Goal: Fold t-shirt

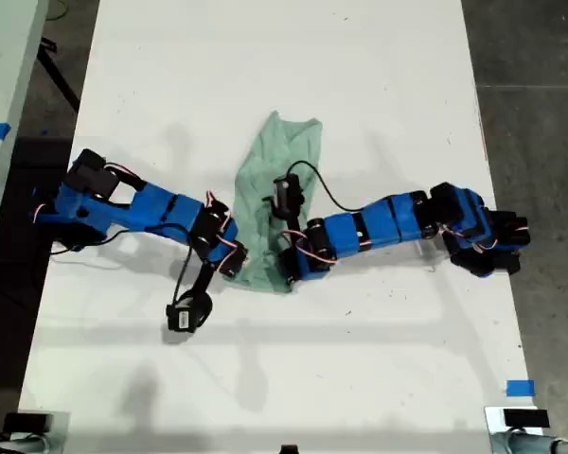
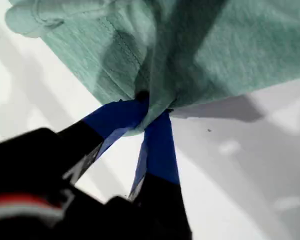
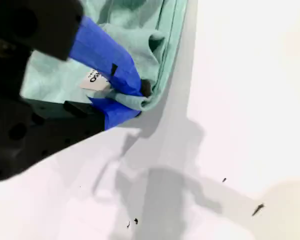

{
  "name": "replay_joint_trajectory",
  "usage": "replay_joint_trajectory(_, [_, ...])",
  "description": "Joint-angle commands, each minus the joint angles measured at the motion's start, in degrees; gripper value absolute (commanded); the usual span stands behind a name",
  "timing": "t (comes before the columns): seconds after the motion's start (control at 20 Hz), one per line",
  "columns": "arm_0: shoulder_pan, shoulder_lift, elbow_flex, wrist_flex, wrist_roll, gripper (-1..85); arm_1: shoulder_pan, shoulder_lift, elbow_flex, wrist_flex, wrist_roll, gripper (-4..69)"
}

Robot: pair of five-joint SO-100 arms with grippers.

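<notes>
The t-shirt (image 1: 276, 194) lies bunched at mid-table, its long axis running near to far in the exterior view. Its edge is pinched by my first gripper (image 2: 151, 111); the labelled hem is clamped by my second gripper (image 3: 131, 97).

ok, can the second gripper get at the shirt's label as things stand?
Probably yes. My second gripper is shut on the shirt at its edge, right beside the label, which shows white against the jaws. Nothing lies between them, though it would likely have to let go of the cloth to re-grip.
</notes>
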Motion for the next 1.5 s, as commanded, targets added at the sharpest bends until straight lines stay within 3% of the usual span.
replay_joint_trajectory(0.0, [5.10, 1.93, -4.31, 1.93, -2.11, -0.1, -4.13, 6.24, -4.57, 1.41, 1.41, -1.0])
replay_joint_trajectory(0.25, [11.43, 4.75, -7.03, 2.90, -3.60, -0.1, -8.44, 10.28, -5.45, 0.00, 3.16, -1.0])
replay_joint_trajectory(0.5, [10.37, 9.84, -7.12, 4.04, -1.49, -0.1, -7.47, 13.45, -5.45, 0.79, 2.90, -1.0])
replay_joint_trajectory(1.0, [-12.57, 15.56, -8.35, 10.46, 12.92, -0.1, 9.14, 20.57, -3.87, 9.93, -7.82, -1.0])
replay_joint_trajectory(1.45, [-29.79, 12.57, -9.40, 7.65, 23.64, -0.1, 24.43, 21.09, -3.43, 15.47, -19.78, -1.0])
